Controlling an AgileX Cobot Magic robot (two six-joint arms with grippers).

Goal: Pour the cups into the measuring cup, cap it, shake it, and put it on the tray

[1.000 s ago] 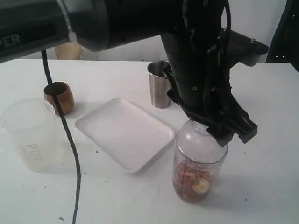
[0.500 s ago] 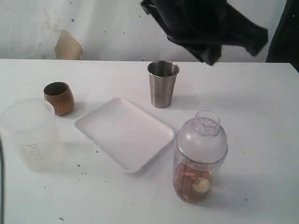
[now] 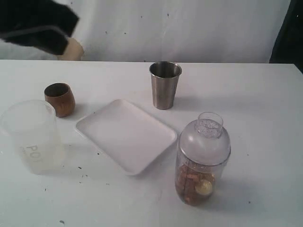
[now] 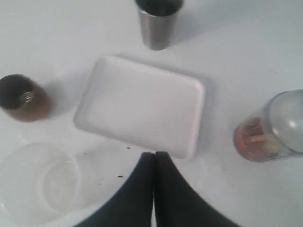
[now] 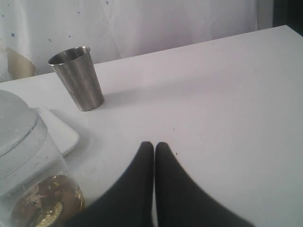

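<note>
- White tabletop [image 3: 265, 94], a few dark specks on it; every vessel stands upright.
- Nearest: measuring cup [image 3: 202, 161], clear domed lid on, brown bits and a gold-looking piece at the bottom (cannot tell what they are). It stands on the table just beside the tray's near-right corner, not on the tray.
- Front left: frosted container [image 3: 31, 137] marked "P01", apart from the tray.
- Mid-table: tray [image 3: 125, 135], set diagonally.
- Further back: wooden cup [image 3: 60, 99] behind the frosted container, steel tumbler [image 3: 164, 85] behind the tray. Both are near the tray, not touching it.
- Left gripper [image 4: 154, 156]: tips pressed together on themselves, above the table by the tray's edge (left wrist view). The measuring cup is well apart from it.
- Right gripper [image 5: 154, 145]: tips together too, well above the table. The measuring cup is close beside it, not touching; the tumbler is farther off.
- Far back: dark arm part [image 3: 35, 21] at upper left, against a white wall [image 3: 189, 28].
</note>
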